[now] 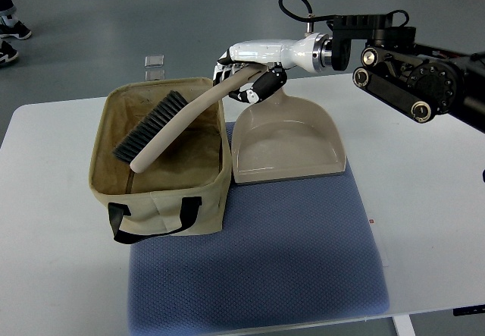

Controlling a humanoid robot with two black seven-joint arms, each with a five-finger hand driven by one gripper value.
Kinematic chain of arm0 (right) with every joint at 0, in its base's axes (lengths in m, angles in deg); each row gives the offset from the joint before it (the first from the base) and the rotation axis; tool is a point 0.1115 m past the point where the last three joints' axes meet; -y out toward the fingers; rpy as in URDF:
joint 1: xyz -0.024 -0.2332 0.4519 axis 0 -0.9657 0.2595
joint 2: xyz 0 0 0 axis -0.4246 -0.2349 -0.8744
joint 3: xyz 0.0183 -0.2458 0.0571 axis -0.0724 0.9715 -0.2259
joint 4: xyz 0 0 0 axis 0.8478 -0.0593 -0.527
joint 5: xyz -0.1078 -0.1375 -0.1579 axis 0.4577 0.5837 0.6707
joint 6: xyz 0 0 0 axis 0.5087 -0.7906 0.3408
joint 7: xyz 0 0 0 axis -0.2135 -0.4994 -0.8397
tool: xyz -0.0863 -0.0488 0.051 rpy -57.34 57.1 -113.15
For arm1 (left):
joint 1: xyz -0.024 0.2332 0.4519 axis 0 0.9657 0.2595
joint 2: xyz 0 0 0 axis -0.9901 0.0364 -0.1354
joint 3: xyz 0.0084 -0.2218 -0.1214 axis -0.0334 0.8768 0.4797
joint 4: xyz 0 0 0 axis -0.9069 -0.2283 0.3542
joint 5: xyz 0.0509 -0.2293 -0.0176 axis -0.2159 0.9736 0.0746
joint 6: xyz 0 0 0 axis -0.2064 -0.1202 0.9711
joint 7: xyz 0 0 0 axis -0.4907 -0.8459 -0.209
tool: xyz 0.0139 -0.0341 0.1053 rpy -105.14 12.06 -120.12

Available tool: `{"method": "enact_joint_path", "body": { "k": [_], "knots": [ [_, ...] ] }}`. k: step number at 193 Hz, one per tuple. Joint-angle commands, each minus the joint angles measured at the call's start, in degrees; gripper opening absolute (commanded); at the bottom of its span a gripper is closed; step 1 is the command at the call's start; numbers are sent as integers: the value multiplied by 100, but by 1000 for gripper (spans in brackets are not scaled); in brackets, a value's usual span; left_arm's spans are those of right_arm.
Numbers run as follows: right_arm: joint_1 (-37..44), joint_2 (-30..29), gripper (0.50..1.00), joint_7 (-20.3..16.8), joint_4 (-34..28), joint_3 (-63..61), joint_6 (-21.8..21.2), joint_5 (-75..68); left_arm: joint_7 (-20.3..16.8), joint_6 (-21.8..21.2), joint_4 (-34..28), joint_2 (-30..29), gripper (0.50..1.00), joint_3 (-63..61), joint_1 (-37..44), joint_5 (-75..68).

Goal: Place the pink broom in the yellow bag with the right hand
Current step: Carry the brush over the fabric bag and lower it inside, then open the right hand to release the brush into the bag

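Bag [163, 199] under broom [163, 131] in right hand [246, 74].

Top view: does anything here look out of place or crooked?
Mostly no. The broom is slanted, with its bristle end inside the bag and its handle over the rim, held by the right hand. The dustpan sits upright on the blue mat. Nothing looks spilled or damaged.

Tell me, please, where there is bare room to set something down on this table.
Free: the blue mat in front of the dustpan, and bare table to its right. Crowded: the bag, where the right robot hand holds the broom.
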Motion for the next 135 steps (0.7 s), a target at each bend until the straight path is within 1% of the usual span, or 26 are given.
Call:
{"method": "enact_joint_path", "body": {
  "k": [1, 15, 21, 23, 26, 28, 29, 30, 31, 32, 33, 34, 35, 36, 37, 38, 39, 40, 41, 43, 45, 68, 75, 89, 96, 135],
  "knots": [
    [-7, -167, 519, -128, 26, 10, 116, 71, 4, 0, 0, 0, 1000, 0, -7, 0],
    [-7, -193, 545, -137, 26, 10, 160, 115, -5, 0, 0, 0, 1000, 0, -7, 0],
    [-7, -211, 570, -137, 26, 10, 160, 115, 4, 0, 0, 0, 1000, 0, 1, 0],
    [-7, -211, 590, -137, 26, 2, 169, 115, 4, 0, 0, 0, 1000, 0, 1, 0],
    [-16, -211, 601, -137, 26, 2, 169, 115, 4, 0, 0, 0, 1000, 0, -7, 9],
    [-16, -211, 613, -137, 26, 2, 169, 115, -5, 0, 0, 0, 1000, 0, -7, 0],
    [-16, -211, 629, -137, 26, -7, 169, 115, 4, 0, 0, 0, 1000, 0, 1, 0],
    [-16, -211, 629, -137, 26, -7, 169, 115, 4, 0, 0, 0, 1000, 0, 1, 0],
    [-16, -211, 651, -137, 26, -7, 178, 115, -5, 0, 0, 0, 1000, 0, 1, 0],
    [-16, -211, 652, -137, 26, -7, 178, 115, -5, 0, 0, 0, 1000, 0, 1, 0],
    [-16, -211, 674, -137, 26, -7, 178, 115, 4, 0, 0, 0, 1000, 0, 1, 0],
    [-16, -211, 674, -137, 26, -7, 178, 115, 4, 0, 0, 0, 1000, 0, 1, 0],
    [-16, -211, 694, -137, 26, -7, 187, 115, -5, 0, 0, 0, 1000, 0, 1, 0],
    [-16, -211, 695, -137, 26, -7, 187, 115, -5, 0, 0, 0, 1000, 0, 1, 0],
    [-25, -211, 713, -137, 26, -7, 195, 115, -5, 0, 0, 0, 1000, 0, 1, 0],
    [-25, -211, 713, -137, 26, -7, 195, 115, -5, 0, 0, 0, 1000, 0, 1, 0],
    [-25, -211, 731, -137, 26, -7, 204, 115, -5, 0, 0, 0, 1000, 0, -7, 0],
    [-25, -211, 731, -137, 26, -7, 204, 115, -5, 0, 0, 0, 1000, 0, -7, 0],
    [-25, -211, 746, -137, 26, -7, 213, 115, 4, 0, 0, 0, 1000, 0, 1, 0],
    [-25, -211, 746, -137, 26, -7, 213, 115, 4, 0, 0, 0, 1000, 0, 1, 0],
    [-33, -220, 762, -137, 18, -7, 231, 106, 4, 0, 0, 0, 1000, 0, 1, 0],
    [-60, -229, 799, -137, 17, -16, 231, 98, 4, 0, 0, 0, 1000, 0, 1, 0],
    [-60, -229, 825, -137, 9, -25, 231, 71, 4, 0, 0, 0, 1000, -1, 1, 0],
    [-60, -202, 834, -137, 9, -51, 231, 36, 4, 0, 0, 0, 1000, 0, 1, 0],
    [-69, -176, 848, -137, 9, -104, 239, 19, -5, 0, 0, 0, 1000, 0, 1, 0],
    [-271, -123, 858, -120, 17, -684, 345, -333, -5, 0, 0, 0, 1000, 0, 1, 0]
  ]
}}
